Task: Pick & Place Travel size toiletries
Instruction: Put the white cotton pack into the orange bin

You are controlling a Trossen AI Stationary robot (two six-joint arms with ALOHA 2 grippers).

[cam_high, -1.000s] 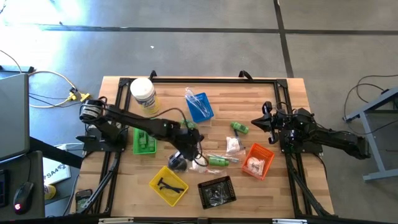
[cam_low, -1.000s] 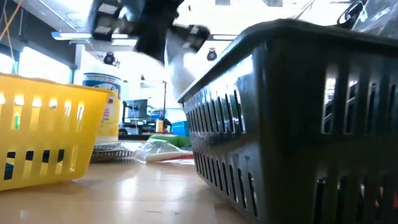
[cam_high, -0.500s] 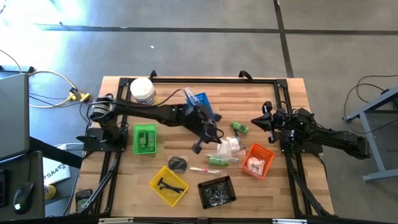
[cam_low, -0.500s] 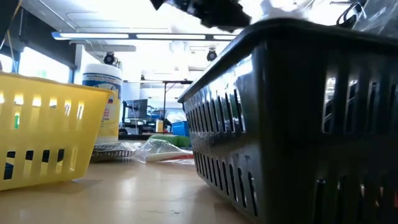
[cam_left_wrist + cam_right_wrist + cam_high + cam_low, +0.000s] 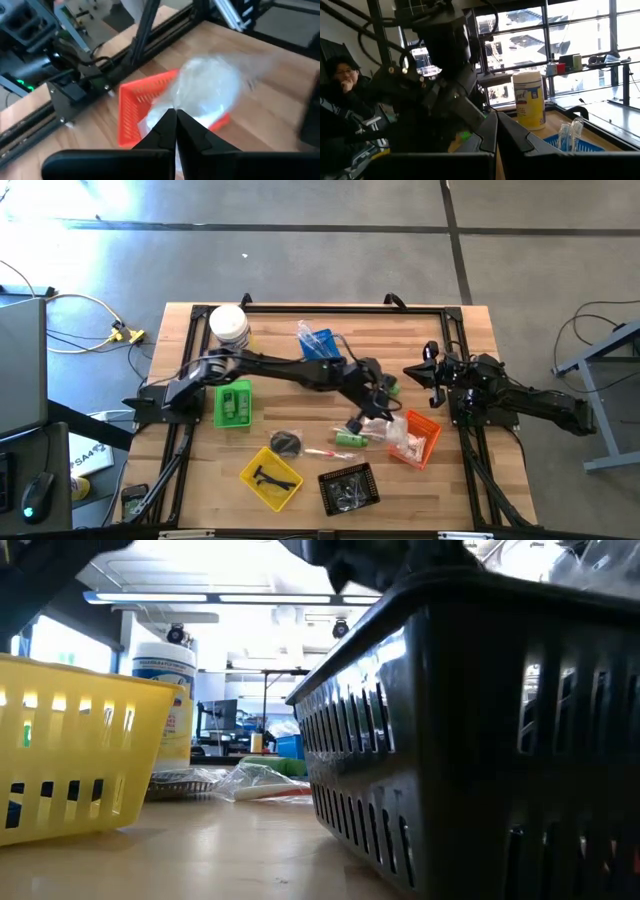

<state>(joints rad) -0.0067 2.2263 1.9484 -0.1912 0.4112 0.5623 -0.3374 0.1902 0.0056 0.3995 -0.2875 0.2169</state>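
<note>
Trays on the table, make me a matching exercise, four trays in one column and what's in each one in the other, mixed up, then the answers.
Column one:
1. green tray
2. blue tray
3. yellow tray
4. orange tray

Column two:
A. black T-shaped pieces
B. white sachets
C. small green bottles
D. toothbrushes in clear wrappers

Pairs: 1-C, 2-D, 3-A, 4-B
</note>
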